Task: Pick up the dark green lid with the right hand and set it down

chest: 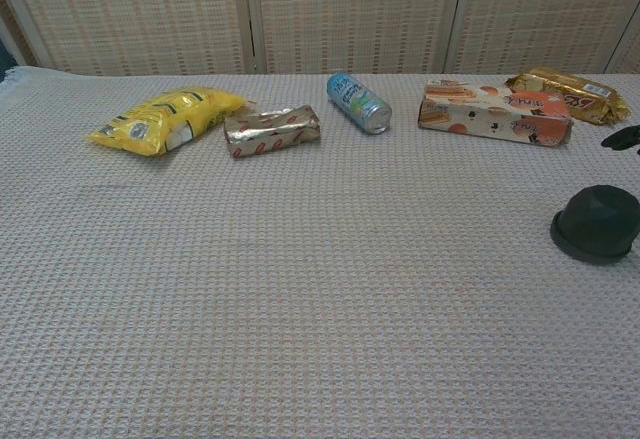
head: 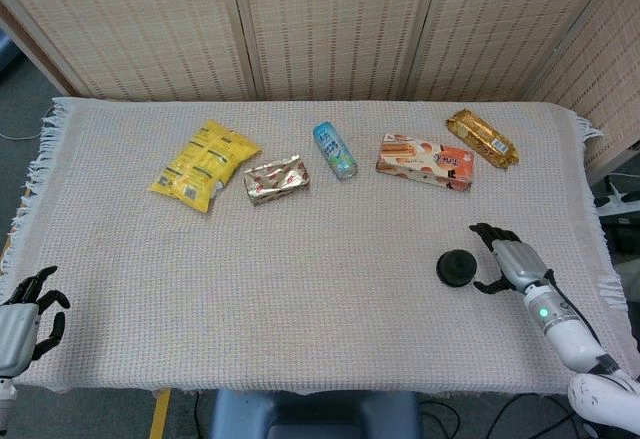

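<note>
Right hand [head: 507, 259] empty, fingers spread, just beside dark green lid [head: 457, 267] near desk's [head: 330, 259] right edge. Risk: domed, smooth lid slides off under fingertips before the grip closes.

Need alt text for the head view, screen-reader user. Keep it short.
Overhead view of a cloth-covered table: the right hand, fingers apart, sits just right of the dark green lid, not holding it. Five snack items line the far side, and the left hand rests open at the near-left edge.
</note>
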`<state>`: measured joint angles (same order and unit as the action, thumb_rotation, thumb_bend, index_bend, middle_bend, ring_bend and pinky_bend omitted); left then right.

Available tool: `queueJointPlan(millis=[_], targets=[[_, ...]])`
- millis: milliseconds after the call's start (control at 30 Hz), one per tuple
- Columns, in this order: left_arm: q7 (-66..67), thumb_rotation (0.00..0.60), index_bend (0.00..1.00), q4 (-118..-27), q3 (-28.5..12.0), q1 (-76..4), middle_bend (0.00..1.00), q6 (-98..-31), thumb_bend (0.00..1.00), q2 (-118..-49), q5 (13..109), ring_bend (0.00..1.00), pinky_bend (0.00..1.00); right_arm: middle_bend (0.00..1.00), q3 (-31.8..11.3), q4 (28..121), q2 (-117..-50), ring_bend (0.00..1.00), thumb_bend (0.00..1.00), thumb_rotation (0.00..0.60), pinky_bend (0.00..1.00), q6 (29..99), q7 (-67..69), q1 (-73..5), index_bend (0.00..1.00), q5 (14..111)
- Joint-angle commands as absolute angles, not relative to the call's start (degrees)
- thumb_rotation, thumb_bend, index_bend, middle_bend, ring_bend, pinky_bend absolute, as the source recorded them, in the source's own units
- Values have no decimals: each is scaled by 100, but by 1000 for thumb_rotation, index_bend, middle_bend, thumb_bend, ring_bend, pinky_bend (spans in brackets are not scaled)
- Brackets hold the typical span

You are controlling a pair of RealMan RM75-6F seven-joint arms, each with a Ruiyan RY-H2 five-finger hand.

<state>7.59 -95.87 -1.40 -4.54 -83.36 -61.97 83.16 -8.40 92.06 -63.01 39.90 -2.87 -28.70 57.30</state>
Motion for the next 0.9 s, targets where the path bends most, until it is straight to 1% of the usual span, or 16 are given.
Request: queueJointPlan(millis=[33,233,433,533,700,900], targets=[[726,600,495,-9578,-138,-445,128,-8356,530,-6189,8335,175,536,0,-818,8956,-6475,0,180,600,12,3614,-347,-3186,0,5393],[646,600,495,-9563,-144,-444,128,-8357,529,-6167,8347,175,535,0,-630,8714,-6646,0,180,600,20,3387,-517,-3445,0,5006],[661,600,494,-9567,-145,-451,128,-8342,530,-6167,8347,176,535,0,-494,8733,-6685,0,180,600,37,3327,-560,-3570,0,4875],[663,600,494,-9572,-152,-448,128,-8345,529,-6165,8331,175,535,0,-422,8741,-6705,0,180,600,52,3341,-584,-3603,0,4877],[642,600,494,-9576,-158,-443,128,-8352,528,-6156,8326,175,536,3,-295,8659,-6816,0,180,600,105,3427,-686,-3657,3,4841],[604,600,493,-9571,-160,-440,128,-8353,529,-6143,8330,175,535,40,-197,8430,-7068,35,180,600,133,3642,-866,-3718,42,4740]])
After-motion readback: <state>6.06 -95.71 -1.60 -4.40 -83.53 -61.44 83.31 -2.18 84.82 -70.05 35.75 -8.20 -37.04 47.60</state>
